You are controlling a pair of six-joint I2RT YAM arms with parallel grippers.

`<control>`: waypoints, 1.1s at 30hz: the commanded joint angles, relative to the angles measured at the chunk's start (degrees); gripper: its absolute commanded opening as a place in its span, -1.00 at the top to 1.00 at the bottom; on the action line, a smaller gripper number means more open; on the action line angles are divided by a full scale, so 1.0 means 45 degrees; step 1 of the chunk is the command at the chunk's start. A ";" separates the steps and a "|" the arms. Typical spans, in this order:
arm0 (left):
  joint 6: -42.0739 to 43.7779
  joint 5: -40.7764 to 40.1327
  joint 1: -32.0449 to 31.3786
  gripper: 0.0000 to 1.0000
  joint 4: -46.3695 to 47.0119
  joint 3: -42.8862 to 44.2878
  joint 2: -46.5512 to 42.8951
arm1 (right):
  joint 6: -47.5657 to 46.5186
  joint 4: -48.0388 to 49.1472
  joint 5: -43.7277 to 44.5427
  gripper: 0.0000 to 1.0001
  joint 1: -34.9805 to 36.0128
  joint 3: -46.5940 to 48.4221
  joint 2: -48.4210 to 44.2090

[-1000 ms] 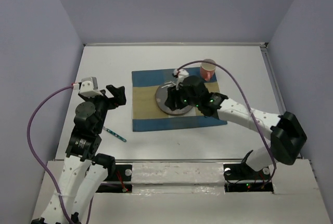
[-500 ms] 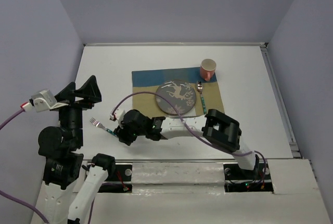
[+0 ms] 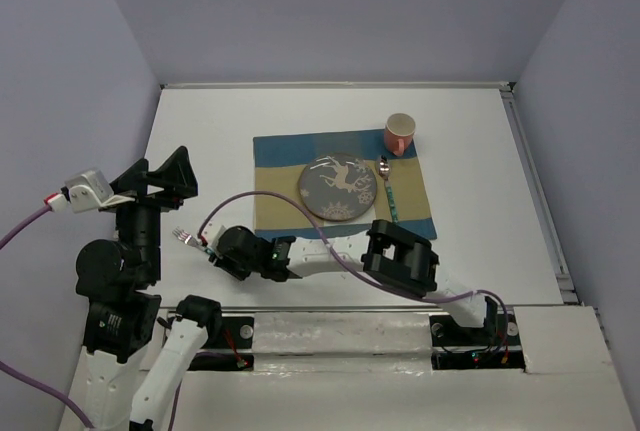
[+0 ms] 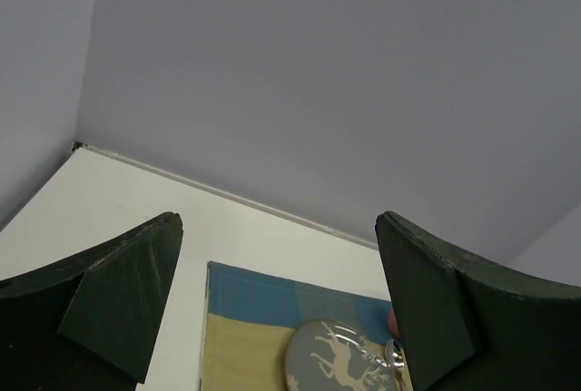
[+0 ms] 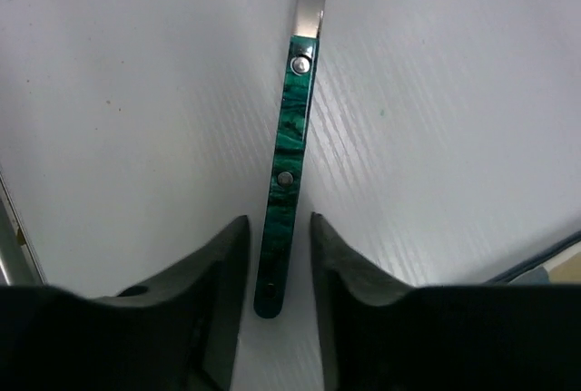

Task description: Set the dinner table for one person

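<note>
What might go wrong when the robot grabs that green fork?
The right hand straddles only the tail end of the fork handle, so the fork may tilt or slip out when lifted. The fork lies flat on the dinner table, so the fingers might scrape the top or nudge it askew. The right arm reaches far across, near the left hand; they might bump.

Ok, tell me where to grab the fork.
Grip the fork by its green handle near the end, from straight above: it lies flat on the table, so the fingers must close across its narrow width. The right claw straddles it that way.
</note>
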 commanded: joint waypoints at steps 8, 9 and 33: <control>0.0468 0.0153 -0.0098 -0.98 0.0399 -0.0022 0.0160 | 0.1007 0.0461 0.3481 1.00 0.0594 0.1031 0.0116; 0.0508 0.0193 -0.0079 -0.98 0.0321 -0.0002 0.0276 | 0.1243 0.0793 0.3817 1.00 0.0594 0.0953 -0.0330; 0.0137 0.1580 -0.1016 -0.98 0.0496 -0.3459 0.0062 | 0.9954 0.0000 0.8448 1.00 -0.1847 -0.4225 -0.4008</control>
